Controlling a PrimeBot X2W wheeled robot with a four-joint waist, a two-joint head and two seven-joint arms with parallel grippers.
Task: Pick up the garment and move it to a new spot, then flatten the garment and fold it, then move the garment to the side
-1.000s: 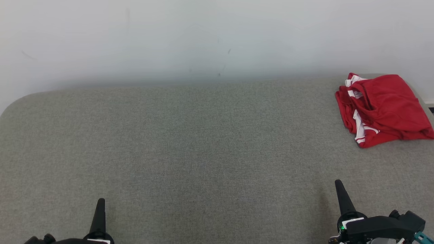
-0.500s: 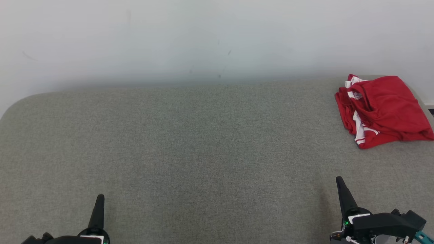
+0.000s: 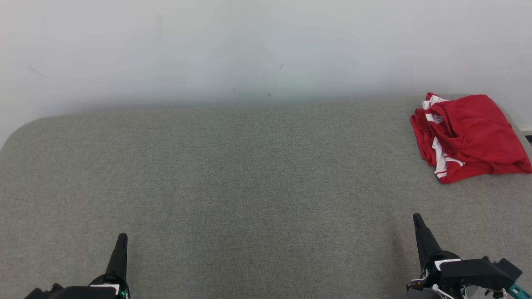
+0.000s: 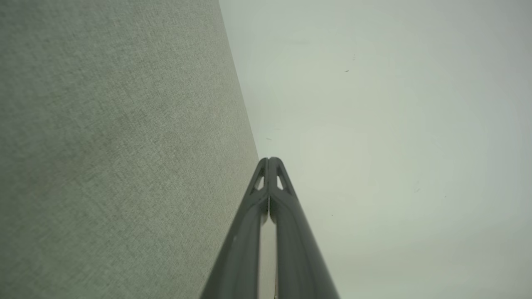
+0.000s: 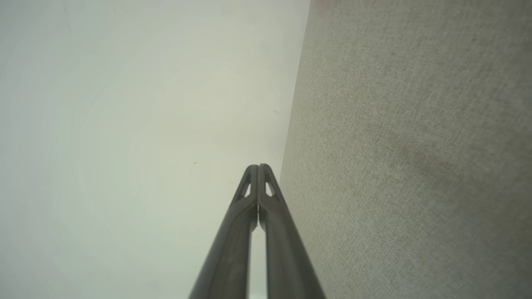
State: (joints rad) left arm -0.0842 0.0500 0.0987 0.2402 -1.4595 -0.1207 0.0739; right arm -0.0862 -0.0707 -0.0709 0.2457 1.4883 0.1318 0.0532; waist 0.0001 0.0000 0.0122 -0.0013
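Observation:
The garment (image 3: pixel 474 135) is red with white trim and lies folded in a small pile at the far right of the grey fabric surface (image 3: pixel 249 187), close to the wall. My left gripper (image 3: pixel 121 237) stands at the lower left, shut and empty. At the lower right my right gripper (image 3: pixel 416 218) is also shut and empty, well in front of the garment. In the left wrist view my left gripper (image 4: pixel 269 159) has its tips pressed together. The right wrist view shows my right gripper (image 5: pixel 258 166) with tips together too.
A pale wall (image 3: pixel 249 50) rises behind the grey surface. The surface rounds off at its far left corner (image 3: pixel 20 124). In both wrist views the grey fabric (image 4: pixel 116 145) (image 5: pixel 415 145) meets the wall (image 4: pixel 395 145) (image 5: pixel 124 124).
The whole head view has shifted slightly, so the camera moved. Both grippers stay shut and reach a little higher in the picture. The garment lies as before.

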